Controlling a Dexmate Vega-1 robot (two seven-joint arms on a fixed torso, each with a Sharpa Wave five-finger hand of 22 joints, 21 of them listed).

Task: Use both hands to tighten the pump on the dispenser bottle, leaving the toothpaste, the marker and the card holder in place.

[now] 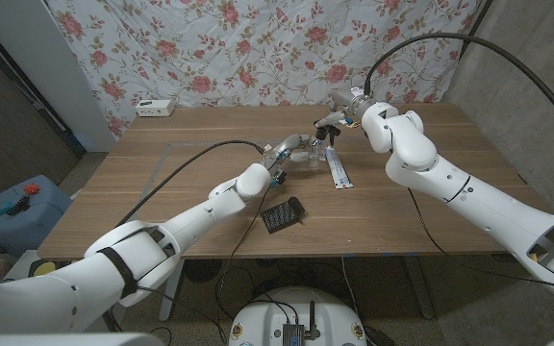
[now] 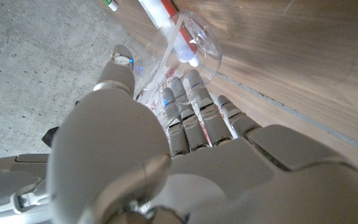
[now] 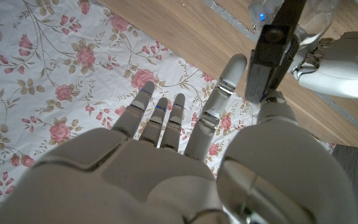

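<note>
So the left hand [image 1: 291, 149] has its fingers [image 2: 191, 115] wrapped round the clear dispenser bottle [image 2: 188, 46] mid-table, bottle standing upright, and the right hand [image 1: 339, 117] sits right above pinching the black pump [image 3: 271, 53].

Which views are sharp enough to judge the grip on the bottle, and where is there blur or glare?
Head view: evenly lit and sharp, but the dispenser bottle is small. Left wrist view: left hand sharp, clear bottle shows highlights, table beyond blurs. Right wrist view: right hand large and soft, dark pump fairly crisp.
</note>
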